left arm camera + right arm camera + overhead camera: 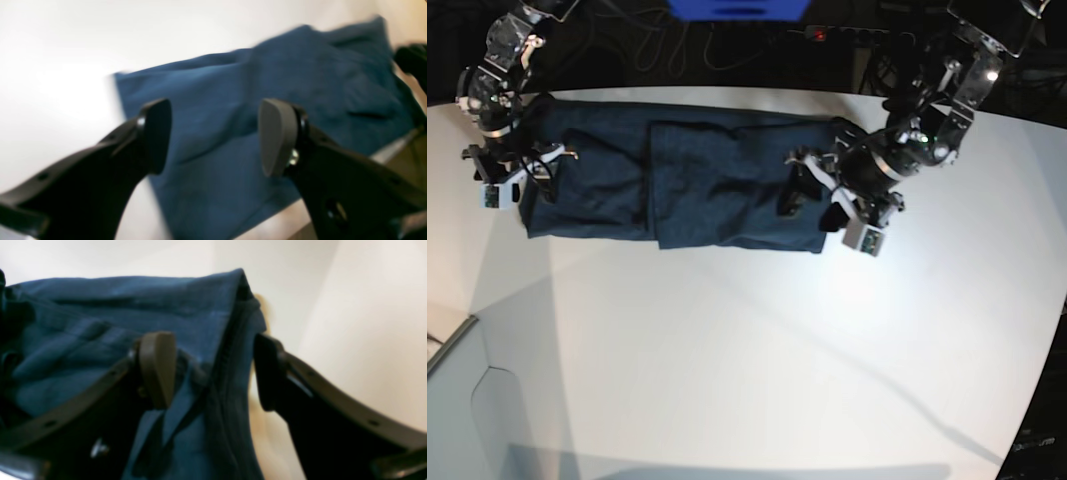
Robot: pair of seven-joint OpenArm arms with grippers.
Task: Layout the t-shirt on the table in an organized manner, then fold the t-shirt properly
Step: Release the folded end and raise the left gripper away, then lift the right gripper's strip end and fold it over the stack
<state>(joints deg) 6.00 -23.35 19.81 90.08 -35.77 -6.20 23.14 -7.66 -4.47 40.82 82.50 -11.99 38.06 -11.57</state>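
- White table fills the base view; dark clutter & cables run behind its far edge, and a grey-white box corner sits at the near-left.
- Your t-shirt lies along the far edge of the table as a long navy band, already folded in from both sides. Long axis runs left–right across the view, overlapping layers visible mid-band.
- Right gripper is at the band's left end. Right wrist view shows a bunched edge of cloth running up between the pads, but jaws stand wide w/ gaps on both sides, so no real pinch – looks like it's about to grip, tho that's my read only.
- Left gripper is at the band's right end, jaws wide & empty; left wrist view has it hovering above the cloth, shirt stretching away ahead of the fingers.
- Key relation for you: each arm sits at one short end, shirt's length between them. Next fold prob means bringing one end over toward the other along that axis; neither arm looks clearly nearer.
- Watch the loose hem at the right gripper – could snag a pad when you close.
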